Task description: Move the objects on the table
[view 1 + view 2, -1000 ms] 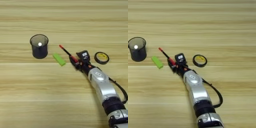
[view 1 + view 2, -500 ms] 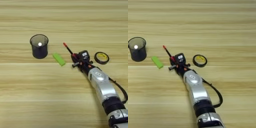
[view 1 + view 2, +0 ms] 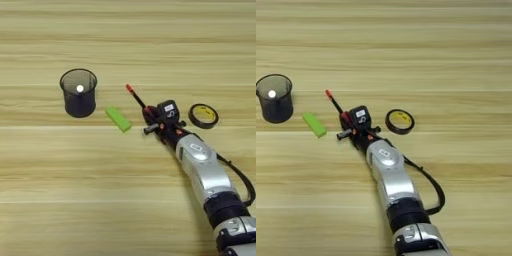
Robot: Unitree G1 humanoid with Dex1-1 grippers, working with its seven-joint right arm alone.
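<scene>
Reaching in from 5 o'clock, your right gripper (image 3: 151,119) has its black fingers clenched on the black-and-red pen (image 3: 136,98), whose red tip points to 11 o'clock above the table (image 3: 125,200). Your green block (image 3: 118,119) lies just left at 9 o'clock, tape roll (image 3: 203,115) at 3 o'clock, mesh cup (image 3: 78,93) farther left

The silver right forearm reaches up-left from the bottom-right, its gripper (image 3: 151,120) low over the table.

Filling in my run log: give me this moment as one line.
right gripper: shut on pen | pen: tilted, red tip up-left | green block: on table, beside cup | tape roll: right of gripper
</scene>
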